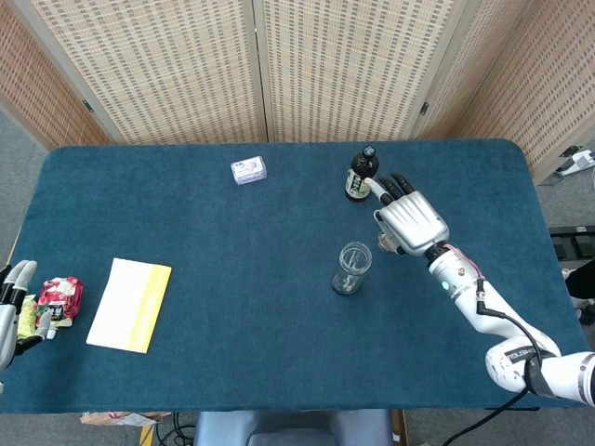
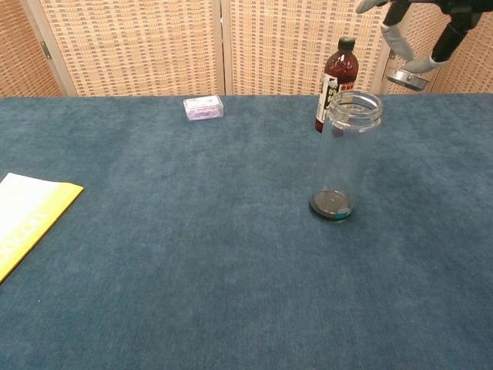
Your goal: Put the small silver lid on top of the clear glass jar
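The right hand (image 2: 420, 15), partly cropped, seemingly pinches the silver lid (image 2: 407, 77) above and to the right of the glass jar (image 2: 349, 154).

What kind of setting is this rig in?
Likely a lab-style test station: a table under dark blue carpet-like cloth, woven cane folding screens behind it, and cables trailing off the front edge.
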You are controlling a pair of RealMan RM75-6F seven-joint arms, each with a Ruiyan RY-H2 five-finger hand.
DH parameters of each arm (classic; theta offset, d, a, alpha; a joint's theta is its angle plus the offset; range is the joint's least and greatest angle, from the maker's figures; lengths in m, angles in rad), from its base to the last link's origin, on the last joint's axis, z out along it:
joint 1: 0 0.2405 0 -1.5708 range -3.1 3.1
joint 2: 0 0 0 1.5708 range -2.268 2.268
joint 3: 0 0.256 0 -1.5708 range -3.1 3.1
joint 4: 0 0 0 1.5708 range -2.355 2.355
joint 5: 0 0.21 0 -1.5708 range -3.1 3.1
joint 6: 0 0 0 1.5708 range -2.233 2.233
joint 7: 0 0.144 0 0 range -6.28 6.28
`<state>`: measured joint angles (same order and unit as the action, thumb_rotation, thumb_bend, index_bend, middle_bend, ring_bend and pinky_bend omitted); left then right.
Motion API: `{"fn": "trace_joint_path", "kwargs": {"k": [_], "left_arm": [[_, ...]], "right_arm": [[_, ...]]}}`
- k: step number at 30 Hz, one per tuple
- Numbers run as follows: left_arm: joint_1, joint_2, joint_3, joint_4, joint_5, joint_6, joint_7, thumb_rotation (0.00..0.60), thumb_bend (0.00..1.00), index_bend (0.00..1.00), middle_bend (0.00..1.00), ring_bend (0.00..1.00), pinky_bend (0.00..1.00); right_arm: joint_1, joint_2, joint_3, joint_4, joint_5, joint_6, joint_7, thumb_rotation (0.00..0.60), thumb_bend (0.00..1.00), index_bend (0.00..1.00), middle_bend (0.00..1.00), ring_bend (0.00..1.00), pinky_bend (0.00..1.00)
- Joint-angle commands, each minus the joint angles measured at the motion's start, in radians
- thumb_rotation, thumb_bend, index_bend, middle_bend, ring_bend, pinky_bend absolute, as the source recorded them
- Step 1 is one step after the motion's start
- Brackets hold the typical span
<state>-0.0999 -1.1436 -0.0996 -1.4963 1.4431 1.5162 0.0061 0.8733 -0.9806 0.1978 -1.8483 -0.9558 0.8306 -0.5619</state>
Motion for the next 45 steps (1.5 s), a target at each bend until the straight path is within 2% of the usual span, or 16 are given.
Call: {"fn": "trace_joint_path", "kwargs": {"k": [1, 12, 22, 45], "left_arm": [[0.002, 0.005, -0.002, -0.002, -0.006, -0.002, -0.010, 0.600, 0.35, 0.00, 0.08, 0.00, 0.11], [0.011, 0.024, -0.003, -0.005, 0.003, 0.014, -0.053, 0.600, 0.35, 0.00, 0.08, 0.00, 0.11], [0.023, 0.037, -0.001, -0.008, 0.015, 0.035, -0.085, 0.600, 0.35, 0.00, 0.08, 0.00, 0.11], [0.026, 0.036, -0.003, -0.006, 0.013, 0.035, -0.072, 0.600, 0.35, 0.00, 0.08, 0.00, 0.11]], "right_arm": [[0.023, -0.006, -0.001, -0.024, 0.022, 0.011, -0.031, 0.600, 0.37, 0.67, 0.02, 0.00, 0.00], [0.102, -0.039, -0.010, -0.101, 0.108, 0.070, -0.154, 0.600, 0.37, 0.67, 0.02, 0.00, 0.00], [0.161, -0.104, -0.032, -0.087, 0.172, 0.096, -0.212, 0.600, 0.37, 0.67, 0.02, 0.00, 0.00], [0.165, -0.086, -0.072, -0.097, 0.151, 0.133, -0.193, 0.600, 0.37, 0.67, 0.02, 0.00, 0.00]]}}
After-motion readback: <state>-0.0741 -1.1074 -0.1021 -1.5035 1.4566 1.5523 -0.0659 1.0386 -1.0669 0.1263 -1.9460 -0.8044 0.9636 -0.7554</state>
